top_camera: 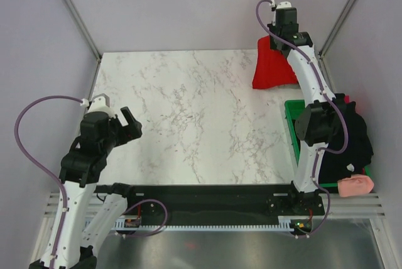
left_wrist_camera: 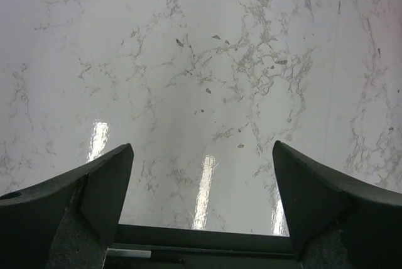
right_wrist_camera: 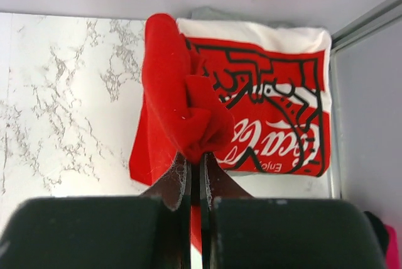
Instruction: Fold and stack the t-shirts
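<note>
Top view: your right arm (top_camera: 309,77) reaches to the far right corner, over the plain red shirt (top_camera: 274,68). Your left gripper (top_camera: 129,122) sits near you, well apart from it.

Left wrist: its fingers (left_wrist_camera: 94,187) are wide apart, w/ only bare table (left_wrist_camera: 207,61) below.

Right wrist: the right gripper (right_wrist_camera: 196,167) is pinched tight on the bunched-up plain red shirt, over the flat Coca-Cola shirt (right_wrist_camera: 276,124). So at least 2 shirts look folded. The red one isn't neat or stacked yet.
</note>
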You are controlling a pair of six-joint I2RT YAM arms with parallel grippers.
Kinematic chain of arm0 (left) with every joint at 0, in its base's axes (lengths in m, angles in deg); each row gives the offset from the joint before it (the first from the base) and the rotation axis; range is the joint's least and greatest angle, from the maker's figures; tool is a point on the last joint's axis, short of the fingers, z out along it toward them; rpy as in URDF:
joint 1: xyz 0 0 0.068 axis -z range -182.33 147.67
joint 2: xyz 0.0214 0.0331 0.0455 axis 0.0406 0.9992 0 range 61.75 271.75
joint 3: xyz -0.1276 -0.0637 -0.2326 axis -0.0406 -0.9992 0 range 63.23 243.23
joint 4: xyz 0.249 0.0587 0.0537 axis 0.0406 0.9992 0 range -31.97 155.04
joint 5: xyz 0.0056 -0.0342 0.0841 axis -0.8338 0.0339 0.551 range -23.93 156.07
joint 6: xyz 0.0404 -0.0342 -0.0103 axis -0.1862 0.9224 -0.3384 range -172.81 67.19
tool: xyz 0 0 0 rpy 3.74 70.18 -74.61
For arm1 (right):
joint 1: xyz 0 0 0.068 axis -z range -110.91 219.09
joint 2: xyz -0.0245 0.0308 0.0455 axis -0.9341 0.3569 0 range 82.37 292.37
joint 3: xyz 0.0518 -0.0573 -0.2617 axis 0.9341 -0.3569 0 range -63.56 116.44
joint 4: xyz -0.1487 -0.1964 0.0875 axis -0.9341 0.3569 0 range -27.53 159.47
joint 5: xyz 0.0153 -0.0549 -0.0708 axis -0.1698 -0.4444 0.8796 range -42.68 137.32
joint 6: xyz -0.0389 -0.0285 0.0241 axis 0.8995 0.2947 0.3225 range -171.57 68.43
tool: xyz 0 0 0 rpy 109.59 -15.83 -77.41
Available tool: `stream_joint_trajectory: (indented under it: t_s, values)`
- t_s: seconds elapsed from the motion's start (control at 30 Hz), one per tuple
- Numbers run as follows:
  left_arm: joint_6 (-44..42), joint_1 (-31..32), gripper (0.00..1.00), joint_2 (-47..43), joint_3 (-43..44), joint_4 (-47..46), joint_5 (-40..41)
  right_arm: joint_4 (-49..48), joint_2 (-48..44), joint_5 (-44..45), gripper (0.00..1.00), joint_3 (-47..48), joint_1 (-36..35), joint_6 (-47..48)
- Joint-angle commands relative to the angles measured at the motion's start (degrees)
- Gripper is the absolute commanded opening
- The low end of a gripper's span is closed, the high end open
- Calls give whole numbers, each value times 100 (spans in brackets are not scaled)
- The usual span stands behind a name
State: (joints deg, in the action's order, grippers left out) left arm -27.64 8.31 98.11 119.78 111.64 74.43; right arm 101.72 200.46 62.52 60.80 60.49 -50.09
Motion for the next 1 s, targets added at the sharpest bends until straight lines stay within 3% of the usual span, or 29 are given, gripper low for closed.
stream_joint_trajectory:
  t_s: [0.0, 0.33, 0.5, 0.83, 0.97]
  values:
    - [146, 18, 100, -32, -30, -43, 394, -364, -171, 273, 0, 291, -63, 625]
    - [384, 27, 100, -147, -276, -210, 816, -409, -215, 299, 0, 862, 376, 661]
    - [410, 27, 99, -94, -285, -219, 843, -400, -128, -139, 0, 1003, 587, 538]
    - [419, 26, 98, 134, -285, -201, 878, -558, 680, -193, 0, 1354, 1070, 582]
    - [428, 9, 97, 178, -268, -193, 904, -1083, 883, -114, 0, 1232, 1211, 635]
